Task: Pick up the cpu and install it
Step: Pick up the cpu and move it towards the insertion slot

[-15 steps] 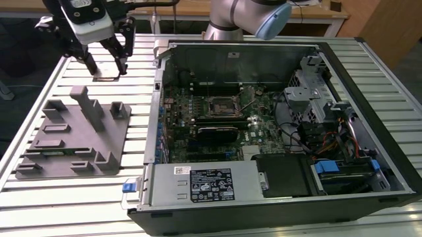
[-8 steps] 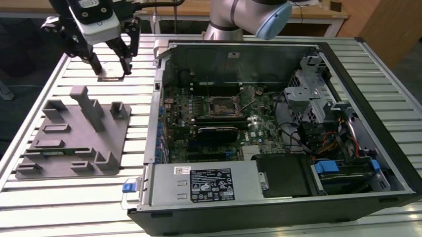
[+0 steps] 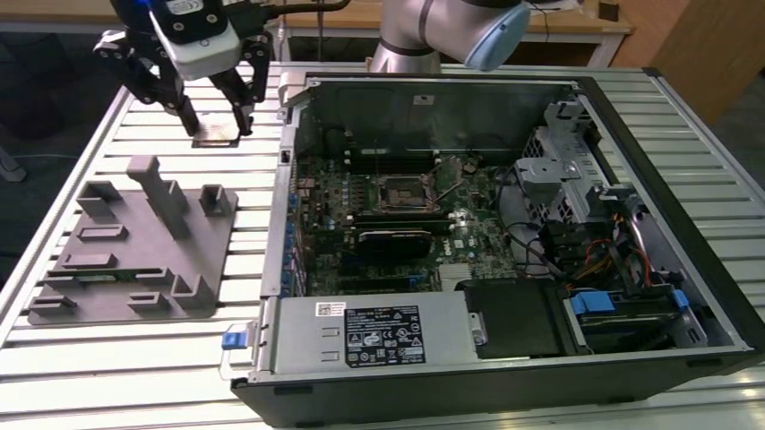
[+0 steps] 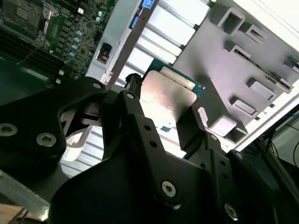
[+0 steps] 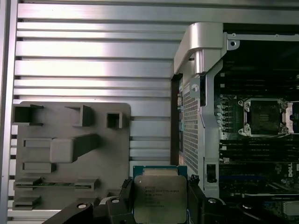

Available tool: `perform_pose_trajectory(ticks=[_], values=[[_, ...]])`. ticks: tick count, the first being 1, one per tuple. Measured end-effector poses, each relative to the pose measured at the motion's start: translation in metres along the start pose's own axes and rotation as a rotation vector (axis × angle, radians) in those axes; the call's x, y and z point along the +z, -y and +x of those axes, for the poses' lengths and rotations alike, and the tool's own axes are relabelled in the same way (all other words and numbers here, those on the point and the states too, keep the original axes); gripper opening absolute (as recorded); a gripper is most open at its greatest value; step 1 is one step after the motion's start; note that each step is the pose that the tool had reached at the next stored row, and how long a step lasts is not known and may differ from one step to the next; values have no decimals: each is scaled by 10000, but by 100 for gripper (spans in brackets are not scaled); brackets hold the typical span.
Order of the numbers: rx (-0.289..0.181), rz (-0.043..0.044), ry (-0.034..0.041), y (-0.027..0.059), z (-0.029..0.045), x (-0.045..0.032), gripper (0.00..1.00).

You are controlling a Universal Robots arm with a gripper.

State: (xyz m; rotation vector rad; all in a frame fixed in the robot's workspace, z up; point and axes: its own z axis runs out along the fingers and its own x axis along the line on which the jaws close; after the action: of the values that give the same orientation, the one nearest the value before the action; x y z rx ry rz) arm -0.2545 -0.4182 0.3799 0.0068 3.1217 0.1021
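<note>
Exterior view, nearest the camera: open computer case (image 3: 478,394) lying on its side, power supply (image 3: 382,331) along its near edge. Slatted table (image 3: 72,358) underneath.

Left of the case in the exterior view: grey tray (image 3: 107,269) with raised blocks, flat on the slats, just beside the case wall but apart from it.

Mid-depth inside the case: motherboard (image 3: 358,260). Its socket (image 3: 404,190) is bare, with the retaining frame visible in the first wrist view (image 5: 263,116).

Farther back, upper left of the exterior view: gripper (image 3: 219,125) pointing down, beyond the tray's far edge. Jaws clenched on the cpu (image 3: 219,134), one finger on each of two opposite edges. Both wrist views show the silver top between the black fingers (image 5: 126,189), with tray and slats behind it.

Farthest: arm (image 3: 442,27) behind the case.
</note>
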Motion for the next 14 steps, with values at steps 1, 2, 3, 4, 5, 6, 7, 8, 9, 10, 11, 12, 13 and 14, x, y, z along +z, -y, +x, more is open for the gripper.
perform_pose_trajectory(ticks=[1, 2, 3, 4, 5, 6, 7, 8, 9, 10, 11, 12, 13, 14], values=[[0, 0, 0, 0, -14, 0, 55], [0, 0, 0, -1, -29, 1, 55], [0, -1, 0, -1, -43, 1, 55], [0, 0, 0, -1, -59, 1, 55], [-1, 0, 0, -1, -75, 2, 55], [-1, 0, 0, -1, -91, 2, 55], [0, 0, 0, -1, -107, 2, 55], [0, 0, 0, -2, -123, 3, 55], [0, -1, 0, -2, -140, 3, 55], [0, 0, 0, -2, -157, 3, 55], [0, 0, 0, -3, -176, 3, 55], [0, 0, 0, -3, -191, 4, 55], [1, 0, 0, -3, -203, 4, 55], [0, 0, 0, -3, -215, 4, 55]])
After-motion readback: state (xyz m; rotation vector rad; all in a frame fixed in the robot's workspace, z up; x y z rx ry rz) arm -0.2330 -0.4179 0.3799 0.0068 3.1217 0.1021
